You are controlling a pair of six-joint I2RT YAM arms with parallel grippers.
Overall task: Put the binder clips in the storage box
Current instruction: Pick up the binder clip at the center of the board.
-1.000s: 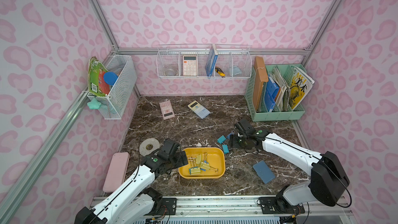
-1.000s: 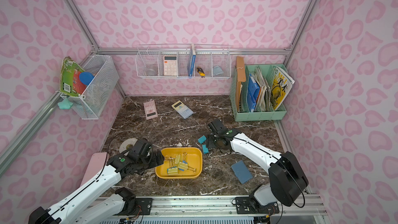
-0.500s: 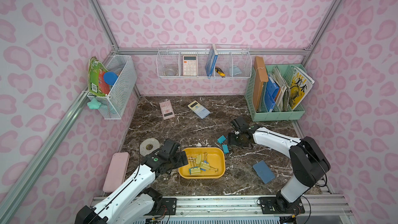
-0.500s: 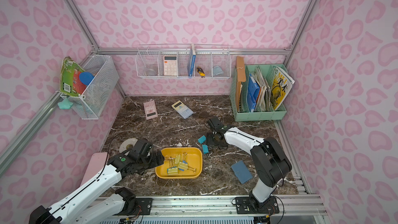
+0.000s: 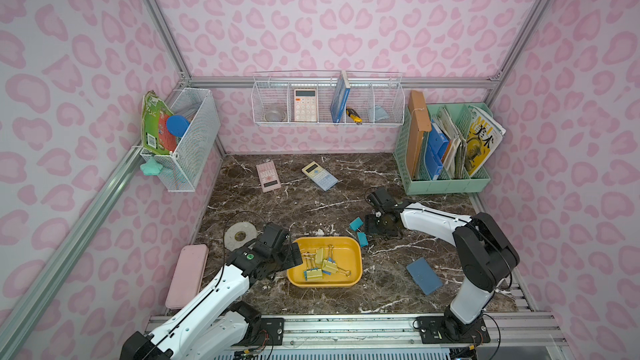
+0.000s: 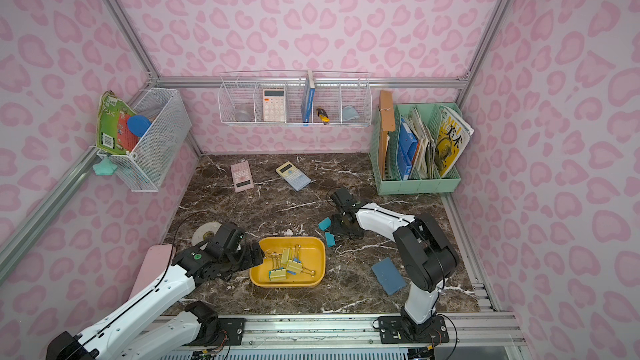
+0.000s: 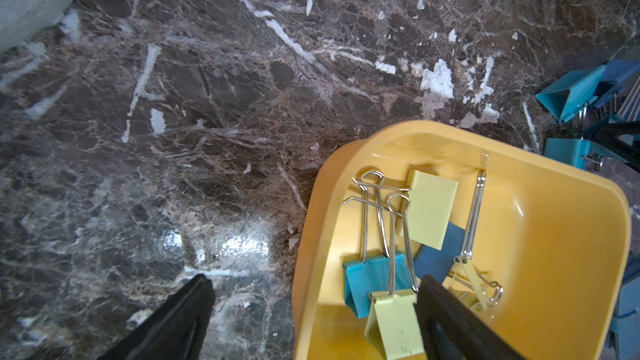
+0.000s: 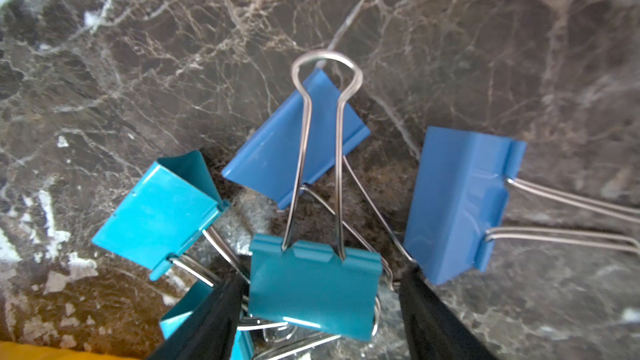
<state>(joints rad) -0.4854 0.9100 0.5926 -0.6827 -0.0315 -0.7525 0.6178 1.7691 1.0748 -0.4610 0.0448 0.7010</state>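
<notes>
Tabletop [image 5: 304,202]: storage box [image 5: 325,283], loose binder clips [image 5: 356,224], pink calculator [image 5: 267,176], blue calculator [image 5: 319,175], tape roll [image 5: 240,235], blue pad [image 5: 424,276].

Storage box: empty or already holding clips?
Holding some: several pale yellow and blue binder clips lie inside the storage box; teal ones lie outside.

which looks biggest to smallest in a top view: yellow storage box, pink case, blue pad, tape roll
1. storage box
2. pink case
3. blue pad and tape roll: these look about alike, so they are not ranked.

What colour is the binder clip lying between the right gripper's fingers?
Teal; the binder clip shows best in the right wrist view.
</notes>
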